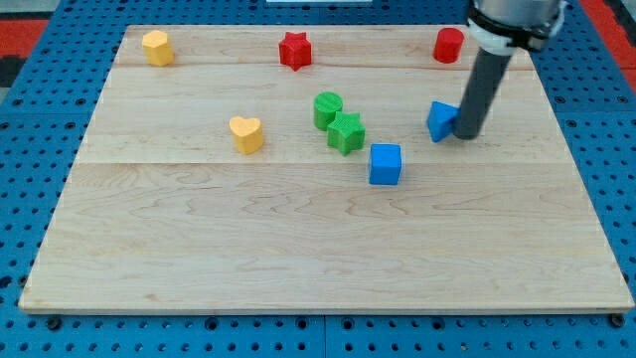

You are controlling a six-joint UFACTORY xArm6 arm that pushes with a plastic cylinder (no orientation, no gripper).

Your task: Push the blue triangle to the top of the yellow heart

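The blue triangle [440, 120] lies on the wooden board at the view's right of centre. My tip [467, 135] stands right against its right side, touching or nearly touching it. The yellow heart [245, 133] lies at the view's left of centre, far to the left of the triangle. A green cylinder [327, 108] and a green star [346, 132] lie between the heart and the triangle.
A blue cube [385, 164] lies below and left of the triangle. A red star [294, 50] and a red cylinder [448, 45] lie near the top edge. A yellow hexagon-like block [156, 47] lies at the top left. The board [318, 249] rests on a blue pegboard.
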